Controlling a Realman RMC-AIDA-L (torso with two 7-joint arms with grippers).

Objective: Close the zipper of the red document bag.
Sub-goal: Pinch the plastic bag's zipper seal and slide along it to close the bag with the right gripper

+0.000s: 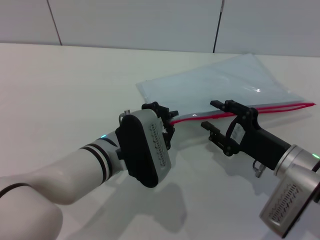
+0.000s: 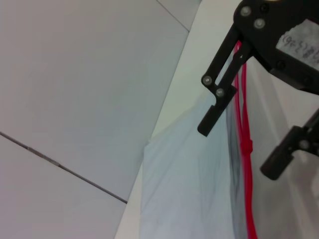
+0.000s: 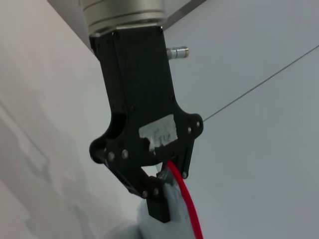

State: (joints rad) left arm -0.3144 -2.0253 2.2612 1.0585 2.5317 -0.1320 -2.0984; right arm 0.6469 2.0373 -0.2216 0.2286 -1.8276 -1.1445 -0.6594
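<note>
The red document bag [image 1: 225, 82] lies on the white worktop [image 1: 65, 85], its zipper [image 1: 280, 107] running along the raised long edge nearest the robot. The left gripper [image 1: 165, 119] sits at one end of that edge; the right wrist view shows its jaws pressed together on the bag's corner, with the red strip emerging between them. The right gripper [image 1: 215, 116] hovers further along the edge with its jaws spread, the zipper line passing between them. For a clean closure, the anchored corner should be held firm so the strip is taut, then the spread jaws lowered squarely over the slider before closing; the slider appears as a small red knot [image 2: 247, 146] on the strip between those jaws. The pull should run parallel to the strip, away from the anchored corner, since a sideways pull would likely buckle the film. The pouch is thin, translucent, pale blue-white plastic, smooth, glossy and rectangular; the zipper is a narrow, bright red ridged strip.
</note>
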